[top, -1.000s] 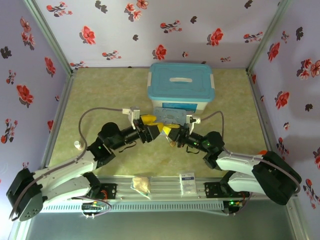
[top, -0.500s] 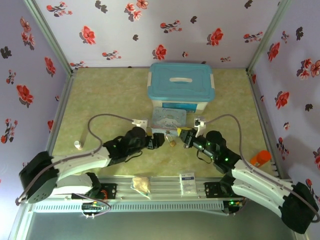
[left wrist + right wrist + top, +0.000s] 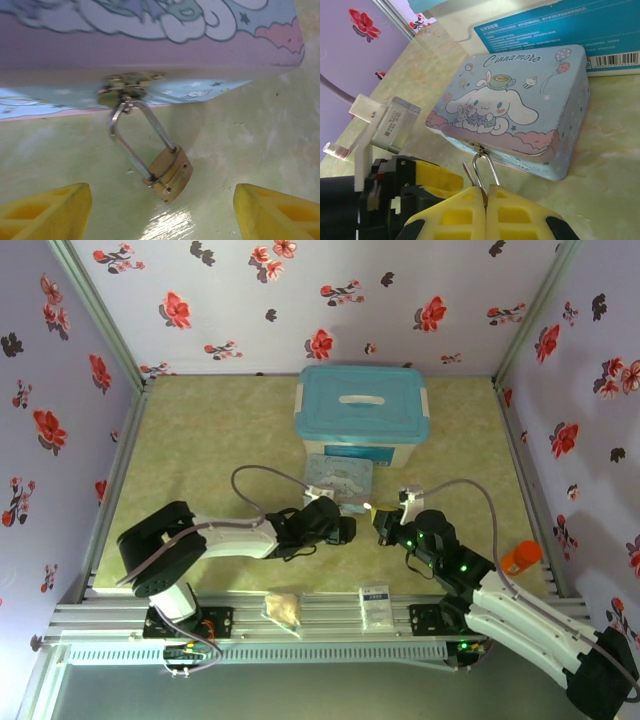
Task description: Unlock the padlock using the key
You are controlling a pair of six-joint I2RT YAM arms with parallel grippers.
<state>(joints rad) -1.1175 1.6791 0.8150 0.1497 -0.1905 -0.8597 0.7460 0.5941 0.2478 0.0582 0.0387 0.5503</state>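
Currently the padlock (image 3: 169, 172) hangs by its shackle (image 3: 145, 135) from the hasp (image 3: 125, 85) on the front of the cartoon tin (image 3: 520, 100). Its brass body lies tilted on the table (image 3: 250, 140), just in front of the tin wall.

My left gripper (image 3: 162, 215) is spread wide with nothing between the fingers (image 3: 50, 212). In the left wrist view the padlock body sits almost centred between them, a little ahead of the tips and touching neither.

Long axis: from the hasp it runs down and to the right in that view, so the bottom end of the body points out from the tin, obliquely towards my left jaws. I cannot make out the keyway; too small.

My right gripper (image 3: 485, 200) is pressed together. A thin dark sliver at the seam I take to be the key (image 3: 484, 192), pinched there. In the right wrist view the shackle loop rises just past those tips, the body hidden behind them.

Judgement: both arms are close, but the left jaws straddle the body, so steadying falls to them. The key must then line up with that slanted axis, not square to the tin.

Risk: the body hangs loose and may swing from a touch.
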